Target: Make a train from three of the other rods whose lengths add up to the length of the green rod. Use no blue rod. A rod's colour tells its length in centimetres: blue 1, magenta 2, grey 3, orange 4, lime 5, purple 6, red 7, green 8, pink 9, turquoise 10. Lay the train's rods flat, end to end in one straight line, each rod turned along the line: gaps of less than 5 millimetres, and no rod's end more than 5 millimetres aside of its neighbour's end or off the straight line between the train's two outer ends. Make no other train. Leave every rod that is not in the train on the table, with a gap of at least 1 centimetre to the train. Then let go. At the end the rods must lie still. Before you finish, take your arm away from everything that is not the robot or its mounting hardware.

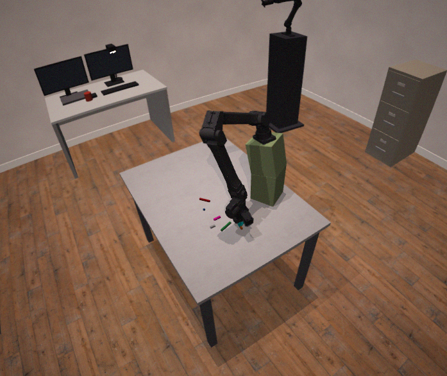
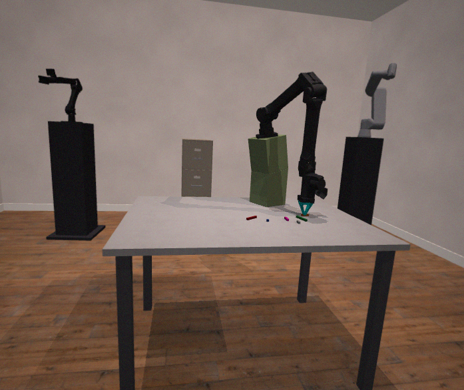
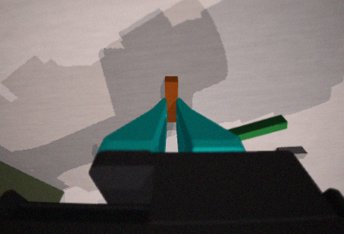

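Fingers pinched on the orange rod [image 3: 171, 95], teal tips pressing both its long sides; rod sticks out past my tips, lying on the table [image 1: 167, 190]. Gripper [image 3: 171, 108] is clamped, not slack.

My arm [image 1: 226, 162] goes up from the olive block [image 1: 266, 169], folds at a high elbow, then drops nearly straight down, so I point downward at the tabletop just beside the block's front corner.

Places from the green rod [image 1: 226, 226]: I sit right next to its near end, orange rod [image 1: 241, 227] just beside it but not touching. Grey rod [image 1: 212, 226] lies just past its other end, magenta rod [image 1: 217, 217] near, slightly further up the table. Blue rod [image 1: 204, 210] further off, red rod [image 1: 204, 199] farthest, well apart.

Wrist view alone shows the pinch and the orange rod's length; it catches only green rod [image 3: 259, 128] and a bit of grey [image 3: 296, 151]. Top view shows all six rods but barely any orange. Exterior view shows the arm's vertical drop and the rods roughly in a row: red [image 2: 251, 217], blue [image 2: 267, 219], magenta [image 2: 285, 218], green [image 2: 301, 217].
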You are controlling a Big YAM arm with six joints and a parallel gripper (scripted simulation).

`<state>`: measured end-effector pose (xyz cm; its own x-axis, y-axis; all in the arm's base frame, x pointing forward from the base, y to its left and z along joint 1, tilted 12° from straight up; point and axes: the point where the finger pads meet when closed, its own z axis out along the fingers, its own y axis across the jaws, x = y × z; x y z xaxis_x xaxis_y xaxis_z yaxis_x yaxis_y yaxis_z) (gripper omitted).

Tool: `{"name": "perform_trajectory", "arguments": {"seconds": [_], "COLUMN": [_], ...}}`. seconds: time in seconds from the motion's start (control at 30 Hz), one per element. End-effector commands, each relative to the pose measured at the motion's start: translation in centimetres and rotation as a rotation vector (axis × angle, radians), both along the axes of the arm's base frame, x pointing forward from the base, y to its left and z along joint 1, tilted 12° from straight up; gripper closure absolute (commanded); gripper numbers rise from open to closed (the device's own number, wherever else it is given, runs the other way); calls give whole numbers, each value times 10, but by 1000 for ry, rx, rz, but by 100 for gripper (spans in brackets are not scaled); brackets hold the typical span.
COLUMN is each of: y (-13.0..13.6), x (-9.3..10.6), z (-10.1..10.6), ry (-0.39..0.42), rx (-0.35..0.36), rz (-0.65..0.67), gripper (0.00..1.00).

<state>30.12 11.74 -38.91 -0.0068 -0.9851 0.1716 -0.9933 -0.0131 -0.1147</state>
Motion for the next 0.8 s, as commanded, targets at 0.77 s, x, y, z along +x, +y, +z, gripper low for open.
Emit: {"name": "perform_trajectory", "arguments": {"seconds": [0.77], "y": [20], "x": [-13], "z": [102], "ry": [-3], "rx": [3], "rz": [1], "gripper": [95]}}
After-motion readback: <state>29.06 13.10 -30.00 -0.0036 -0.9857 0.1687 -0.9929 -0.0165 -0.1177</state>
